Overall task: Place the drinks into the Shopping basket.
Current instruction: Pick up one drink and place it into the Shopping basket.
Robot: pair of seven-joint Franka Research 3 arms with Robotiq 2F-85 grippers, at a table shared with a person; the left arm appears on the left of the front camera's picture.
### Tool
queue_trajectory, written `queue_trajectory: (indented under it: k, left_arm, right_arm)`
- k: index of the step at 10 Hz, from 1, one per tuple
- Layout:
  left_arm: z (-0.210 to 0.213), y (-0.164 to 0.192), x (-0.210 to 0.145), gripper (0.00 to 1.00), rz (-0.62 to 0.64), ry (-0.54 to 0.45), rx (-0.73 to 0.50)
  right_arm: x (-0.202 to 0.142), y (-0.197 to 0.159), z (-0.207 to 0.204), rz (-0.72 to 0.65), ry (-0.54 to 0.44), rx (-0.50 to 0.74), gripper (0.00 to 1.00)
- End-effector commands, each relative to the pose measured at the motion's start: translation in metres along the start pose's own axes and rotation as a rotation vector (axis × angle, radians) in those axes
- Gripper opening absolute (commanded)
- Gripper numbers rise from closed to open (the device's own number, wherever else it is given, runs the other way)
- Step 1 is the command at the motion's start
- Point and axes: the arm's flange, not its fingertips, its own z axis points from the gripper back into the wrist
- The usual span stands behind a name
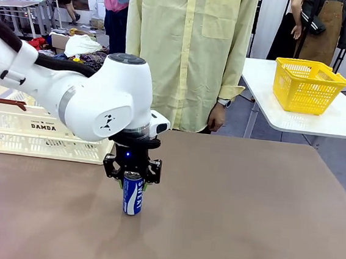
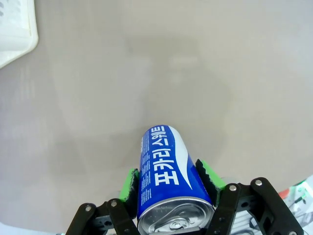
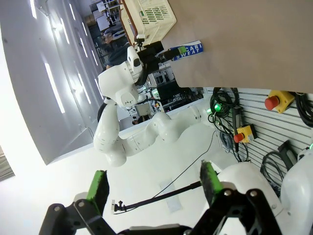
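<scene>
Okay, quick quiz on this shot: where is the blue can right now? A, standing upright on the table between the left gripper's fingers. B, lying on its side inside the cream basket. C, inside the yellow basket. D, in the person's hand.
A: the blue can stands upright on the brown table, with the left gripper closed on its top and green pads against both sides.

Front cam faces across table (image 1: 244, 222); wrist cams close; all share can (image 1: 132, 194).
</scene>
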Motion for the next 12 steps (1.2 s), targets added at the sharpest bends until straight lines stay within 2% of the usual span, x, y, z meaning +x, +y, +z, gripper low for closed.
queue_trajectory:
  k: [1,3,5,7,8,12]
  left_arm:
    - [0.057,-0.002,0.0,0.0,-0.019,-0.03,0.056]
    - [0.13,-0.003,0.003,0.0,-0.029,-0.091,0.136]
    - [0.176,0.007,0.004,0.0,-0.047,-0.124,0.106]
    - [0.183,0.015,-0.008,0.0,-0.024,-0.133,0.08]
    - [0.189,0.005,-0.003,0.0,-0.038,-0.136,0.097]
    - [0.186,0.004,-0.003,0.0,-0.042,-0.129,0.1]
  right_arm:
    - [-0.003,0.007,0.001,-0.018,0.0,0.016,1.0]
    - [-0.003,0.007,0.001,-0.018,0.0,0.016,1.0]
    - [-0.003,0.007,0.001,-0.018,0.0,0.016,1.0]
    - [-0.003,0.007,0.001,-0.018,0.0,0.016,1.0]
    - [-0.003,0.007,0.001,-0.018,0.0,0.016,1.0]
    - [-0.003,0.007,0.001,-0.018,0.0,0.016,1.0]
